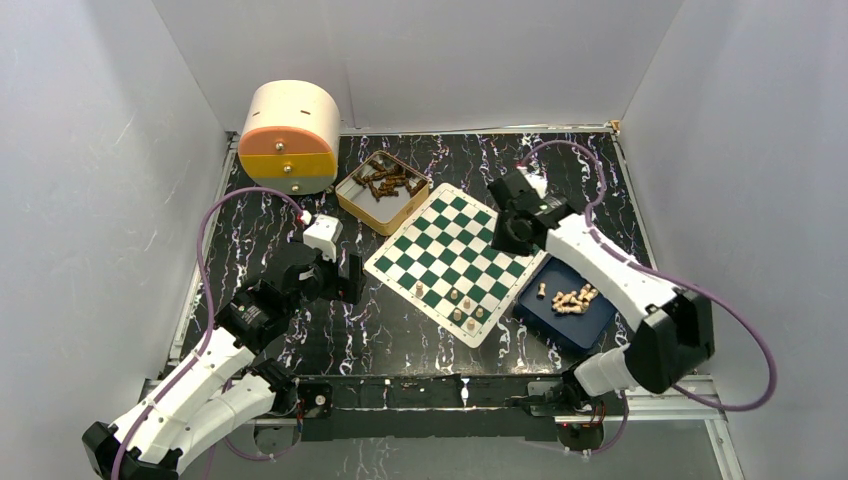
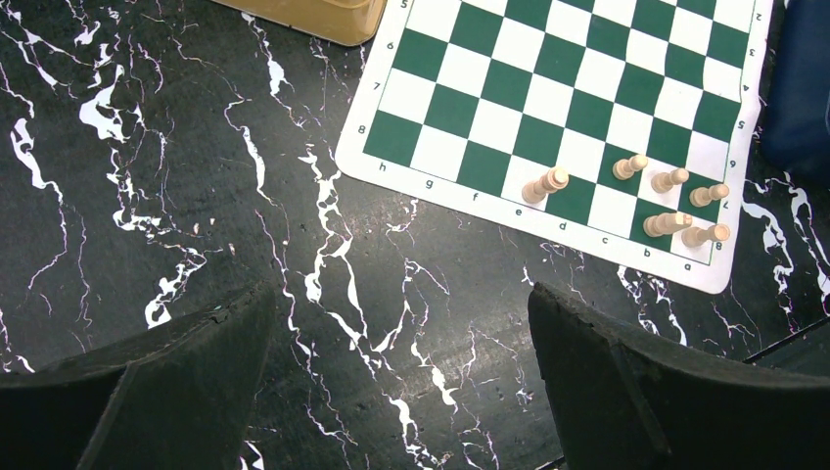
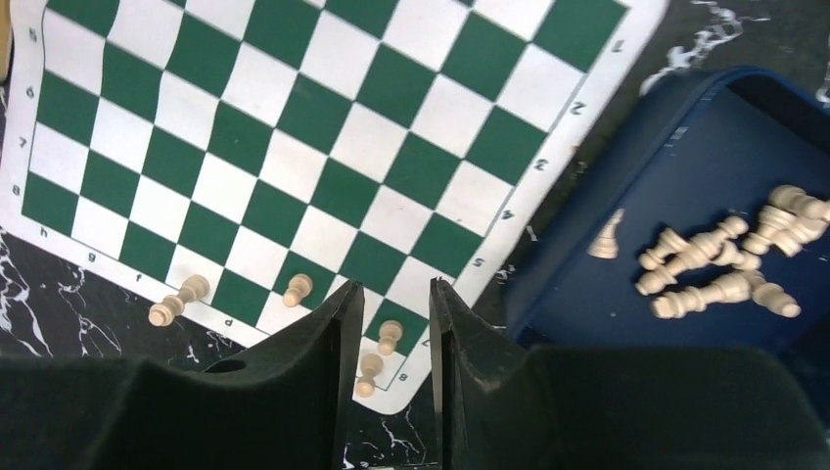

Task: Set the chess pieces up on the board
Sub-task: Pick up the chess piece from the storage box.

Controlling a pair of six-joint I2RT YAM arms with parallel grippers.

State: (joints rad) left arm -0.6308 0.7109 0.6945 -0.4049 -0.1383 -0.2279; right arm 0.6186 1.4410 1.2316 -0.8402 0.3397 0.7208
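Observation:
The green and white board (image 1: pixel 455 250) lies at the table's middle. Several tan chess pieces (image 1: pixel 465 308) stand on its near corner, and one (image 1: pixel 418 290) stands apart by the near edge. More tan pieces (image 1: pixel 575 298) lie in the dark blue tray (image 1: pixel 560 325) to the right of the board. My left gripper (image 1: pixel 348 280) is wide open and empty over bare table left of the board; in the left wrist view (image 2: pixel 401 294) the board (image 2: pixel 577 88) lies ahead of it. My right gripper (image 1: pixel 505 235) hovers over the board's right edge. In the right wrist view (image 3: pixel 396 286) its jaws stand narrowly apart with nothing between them, and the board's pieces (image 3: pixel 390 336) show below.
A tan tin (image 1: pixel 352 205) of dark brown pieces stands behind the board's left corner. A round cream and orange drawer box (image 1: pixel 290 135) is at the back left. White walls close in the table on three sides. Purple cables loop beside both arms.

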